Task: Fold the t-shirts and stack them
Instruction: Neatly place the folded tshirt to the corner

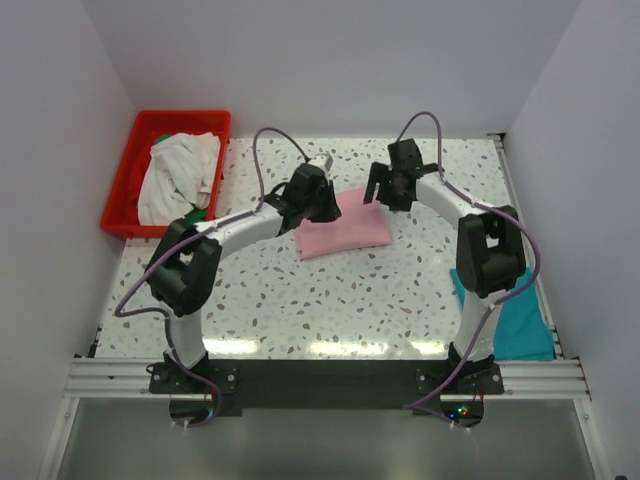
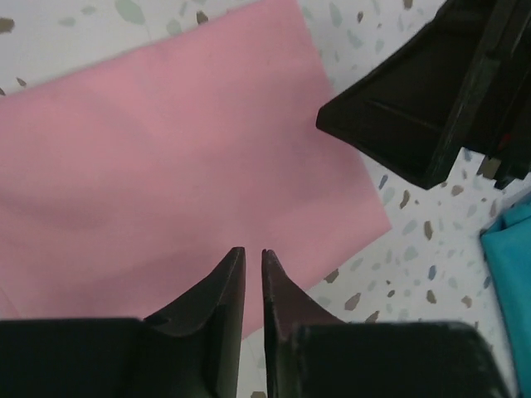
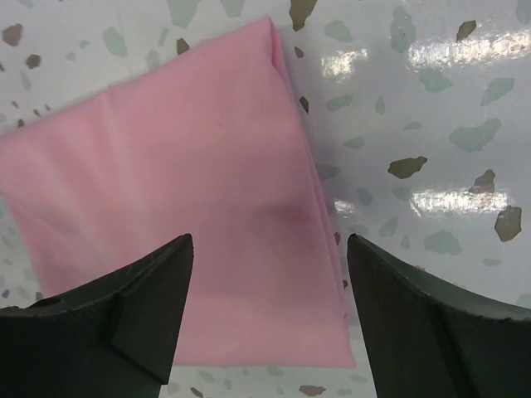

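Note:
A folded light pink t-shirt (image 1: 345, 232) lies flat in the middle of the table. My left gripper (image 1: 325, 205) hovers over its left part. In the left wrist view its jaws (image 2: 253, 251) stand only a narrow slit apart above the pink cloth (image 2: 166, 157), with nothing between them. My right gripper (image 1: 385, 190) hangs over the shirt's right end. Its fingers (image 3: 270, 240) are wide open, straddling the folded edge of the pink shirt (image 3: 182, 191) without holding it. A folded teal t-shirt (image 1: 510, 320) lies at the table's near right edge, partly hidden by the right arm.
A red crate (image 1: 120, 190) at the back left holds an off-white t-shirt (image 1: 180, 175) with a bit of green t-shirt (image 1: 197, 213) under it. The right gripper's black body (image 2: 431, 99) shows close by in the left wrist view. White walls enclose the table.

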`<act>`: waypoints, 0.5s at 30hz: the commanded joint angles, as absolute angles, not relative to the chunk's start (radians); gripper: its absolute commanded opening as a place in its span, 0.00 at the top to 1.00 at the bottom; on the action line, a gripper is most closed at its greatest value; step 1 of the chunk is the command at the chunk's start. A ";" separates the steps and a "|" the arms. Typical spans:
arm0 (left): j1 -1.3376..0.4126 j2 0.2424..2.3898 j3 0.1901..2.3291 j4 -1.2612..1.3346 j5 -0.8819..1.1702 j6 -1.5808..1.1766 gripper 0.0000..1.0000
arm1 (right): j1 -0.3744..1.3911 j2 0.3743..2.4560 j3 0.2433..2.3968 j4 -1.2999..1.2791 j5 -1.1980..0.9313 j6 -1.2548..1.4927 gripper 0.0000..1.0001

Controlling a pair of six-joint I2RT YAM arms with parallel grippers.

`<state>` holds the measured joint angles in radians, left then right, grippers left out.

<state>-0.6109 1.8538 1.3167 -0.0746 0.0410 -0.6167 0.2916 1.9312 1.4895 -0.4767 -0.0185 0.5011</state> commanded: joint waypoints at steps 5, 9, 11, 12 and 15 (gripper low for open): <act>-0.698 1.994 1.388 -0.147 -0.044 -0.512 0.87 | 0.279 2.023 1.467 -0.408 -0.038 0.407 0.21; -0.709 2.028 1.388 -0.182 -0.075 -0.506 0.88 | 0.279 2.054 1.428 -0.384 -0.083 0.414 0.21; -0.709 2.040 1.390 -0.210 -0.095 -0.509 0.89 | 0.282 2.054 1.408 -0.368 -0.100 0.426 0.23; -0.709 2.042 1.388 -0.216 -0.101 -0.509 0.89 | 0.290 2.051 1.388 -0.370 -0.094 0.431 0.23; -0.709 2.037 1.387 -0.239 -0.127 -0.509 0.89 | 0.316 2.033 1.333 -0.370 -0.087 0.452 0.29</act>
<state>-0.7097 2.0384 1.3575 -0.1944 -0.0666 -0.5365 0.2871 2.0304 1.4113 -0.3710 -0.0677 0.4362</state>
